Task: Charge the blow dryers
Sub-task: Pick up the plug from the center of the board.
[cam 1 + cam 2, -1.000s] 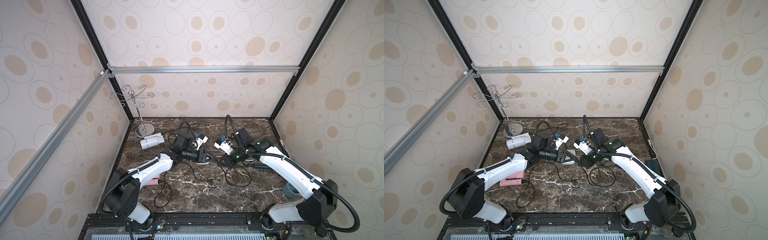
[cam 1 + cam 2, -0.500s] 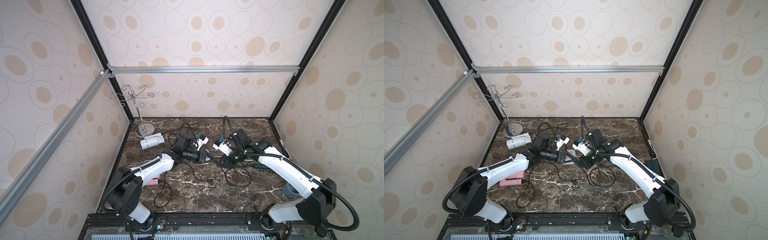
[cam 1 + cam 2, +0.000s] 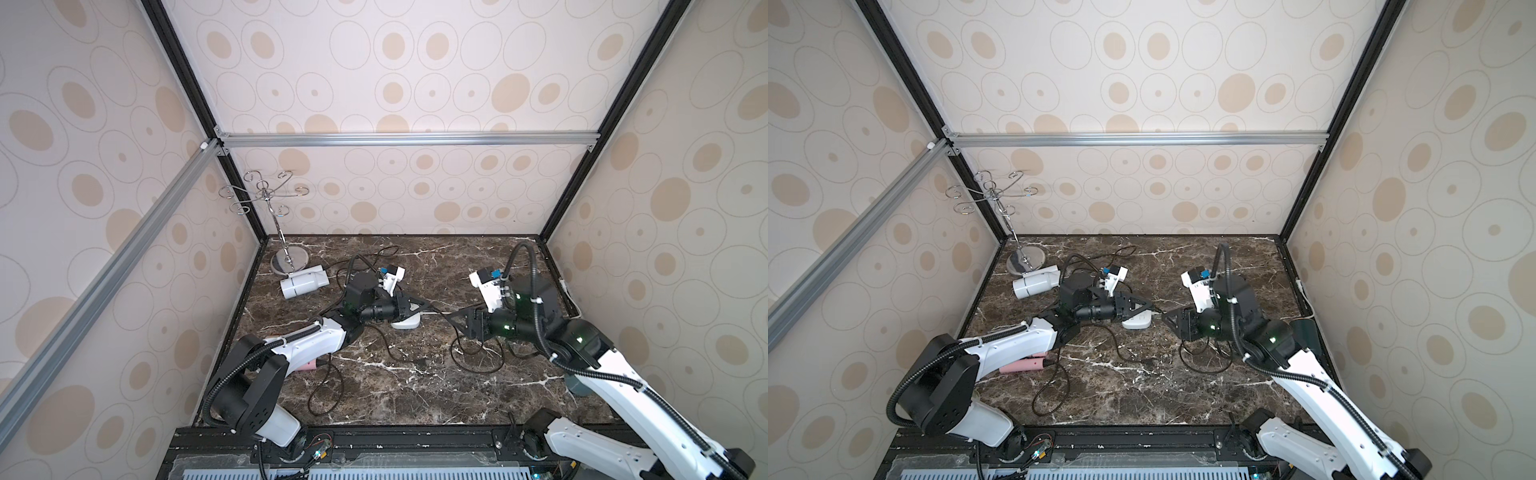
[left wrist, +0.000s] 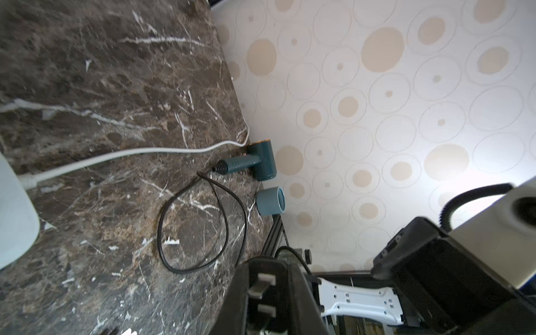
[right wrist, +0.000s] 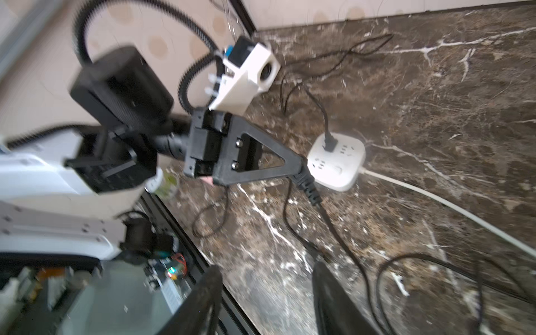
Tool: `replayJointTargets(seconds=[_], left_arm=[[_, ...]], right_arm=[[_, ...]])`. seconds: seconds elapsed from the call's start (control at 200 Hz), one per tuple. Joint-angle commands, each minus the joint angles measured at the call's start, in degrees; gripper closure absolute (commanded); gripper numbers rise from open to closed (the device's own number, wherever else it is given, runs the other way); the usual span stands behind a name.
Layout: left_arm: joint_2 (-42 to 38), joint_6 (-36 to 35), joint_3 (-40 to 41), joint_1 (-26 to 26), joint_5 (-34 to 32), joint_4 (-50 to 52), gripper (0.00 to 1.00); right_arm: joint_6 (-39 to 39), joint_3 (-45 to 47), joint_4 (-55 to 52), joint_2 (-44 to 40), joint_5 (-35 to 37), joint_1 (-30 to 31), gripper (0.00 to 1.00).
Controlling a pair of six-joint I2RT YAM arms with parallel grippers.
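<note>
My left gripper (image 3: 422,307) (image 4: 266,290) is shut on a black plug (image 4: 265,282) (image 5: 307,185), high over the table near the white socket block (image 3: 406,321) (image 5: 336,161). The plug's two prongs show between the fingers. Another black plug (image 5: 329,142) sits in the block. My right gripper (image 3: 455,320) (image 5: 266,290) stands open and empty, a short way right of the block. The white blow dryer (image 3: 303,284) lies at the back left. Half under my left arm lies the pink one (image 3: 1023,365). The dark green one (image 4: 255,161) lies against the right wall.
A grey-blue cup (image 4: 271,201) lies beside the green dryer. A chrome hook stand (image 3: 286,262) fills the back left corner. Black cords loop over the marble table (image 3: 395,395), and a white cable (image 5: 449,203) runs from the block toward the right wall.
The right gripper opened and drew back to the right, away from the left gripper. The left gripper closed on the plug and stayed by the socket block.
</note>
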State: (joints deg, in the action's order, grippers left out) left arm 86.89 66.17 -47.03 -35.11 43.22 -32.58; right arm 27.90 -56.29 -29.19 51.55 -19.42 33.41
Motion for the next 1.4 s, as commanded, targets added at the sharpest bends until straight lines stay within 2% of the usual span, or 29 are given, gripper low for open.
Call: replayJointTargets(seconds=[0.0, 0.06, 0.16, 0.325, 0.555, 0.695, 0.905, 1.081, 1.211, 1.256, 1.396], left_arm=[[-1.4, 7.9, 1.0, -0.3, -6.4, -12.7, 1.0], [-1.3, 8.5, 0.8, -0.4, -7.3, -13.4, 1.0], [-1.6, 8.9, 0.6, -0.7, -8.1, -13.8, 1.0], [-2.7, 9.3, 0.7, -0.7, -8.4, -13.2, 1.0], [-4.1, 8.9, 1.1, -0.8, -8.5, -11.4, 1.0], [-4.6, 8.4, 1.1, -0.8, -8.7, -9.6, 1.0], [-5.0, 7.9, 1.2, -0.8, -8.6, -8.2, 1.0], [-4.4, 7.7, 0.9, -0.8, -8.0, -7.7, 1.0], [-4.1, 7.6, 0.9, -0.8, -7.5, -7.7, 1.0], [-4.2, 7.6, 1.0, -0.8, -7.4, -7.8, 1.0], [-4.3, 7.0, 0.8, -0.8, -7.0, -7.1, 1.0]], right_arm=[[20.1, 7.2, 16.4, -0.9, -0.8, 0.5, 0.53], [23.7, 10.9, 23.2, -0.7, -1.1, 1.6, 0.53], [25.4, 14.0, 29.2, 0.9, 3.0, 3.6, 0.5], [29.8, 19.2, 43.9, 4.4, 7.2, 3.7, 0.44], [32.9, 19.9, 59.3, 12.5, 7.9, 3.7, 0.44], [33.2, 20.0, 64.6, 14.7, 8.7, 3.7, 0.46], [33.7, 21.9, 67.6, 14.4, 13.0, 3.7, 0.62], [33.1, 21.4, 65.9, 14.0, 12.7, 3.7, 0.79], [33.4, 21.9, 66.3, 14.1, 13.1, 3.8, 0.87], [33.5, 22.0, 66.3, 14.2, 13.2, 3.8, 0.96], [33.2, 22.2, 66.1, 14.4, 14.0, 3.8, 1.0]])
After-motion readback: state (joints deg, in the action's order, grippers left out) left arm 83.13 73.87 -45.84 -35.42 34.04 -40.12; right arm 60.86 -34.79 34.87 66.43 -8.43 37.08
